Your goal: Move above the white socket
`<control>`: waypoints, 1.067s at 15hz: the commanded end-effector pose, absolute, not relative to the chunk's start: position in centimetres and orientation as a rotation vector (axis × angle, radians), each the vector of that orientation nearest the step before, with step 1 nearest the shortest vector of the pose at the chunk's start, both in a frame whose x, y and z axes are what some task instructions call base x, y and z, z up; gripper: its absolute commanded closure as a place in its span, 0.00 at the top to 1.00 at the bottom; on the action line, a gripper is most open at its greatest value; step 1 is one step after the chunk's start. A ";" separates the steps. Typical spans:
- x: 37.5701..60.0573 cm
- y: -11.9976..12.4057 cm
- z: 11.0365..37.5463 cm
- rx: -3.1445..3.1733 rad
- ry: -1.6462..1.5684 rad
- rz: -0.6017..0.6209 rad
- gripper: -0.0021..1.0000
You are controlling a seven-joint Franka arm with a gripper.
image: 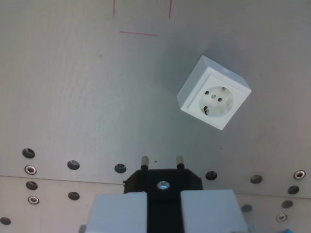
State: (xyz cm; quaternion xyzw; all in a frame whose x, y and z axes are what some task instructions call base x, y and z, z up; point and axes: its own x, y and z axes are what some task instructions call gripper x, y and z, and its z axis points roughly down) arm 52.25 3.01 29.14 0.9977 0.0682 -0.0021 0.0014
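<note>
A white square socket [214, 92] lies on the grey table, turned about 30 degrees, in the upper right of the wrist view. Its round recess with two pin holes faces up. My gripper [163, 211] is at the bottom centre, its two pale fingers [119, 212] shut on a black plug [163, 182]. The plug's two metal pins [144, 161] point toward the top of the view. The socket sits up and to the right of the plug pins, well apart from them.
A row of screw holes [73, 164] and bolts [30, 169] runs across the table plate near the bottom. Thin red lines [138, 33] are drawn on the surface at the top centre.
</note>
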 end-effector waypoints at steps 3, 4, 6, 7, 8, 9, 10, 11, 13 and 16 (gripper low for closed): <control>52.2 3.0 29.1 3.132 0.213 -0.006 0.00; 52.2 3.0 29.1 3.132 0.212 -0.005 0.00; 52.2 3.0 29.1 3.132 0.206 -0.005 0.00; 52.2 3.0 29.1 3.133 0.201 -0.005 0.00; 52.2 3.0 29.0 3.133 0.195 -0.005 0.00; 52.2 2.9 29.0 3.134 0.186 -0.004 0.00; 52.2 2.9 28.9 3.134 0.176 -0.003 0.00; 52.2 2.9 28.8 3.135 0.164 -0.001 0.00; 52.1 2.8 28.6 3.136 0.136 0.006 0.00; 52.0 2.6 28.1 3.137 0.099 0.025 0.00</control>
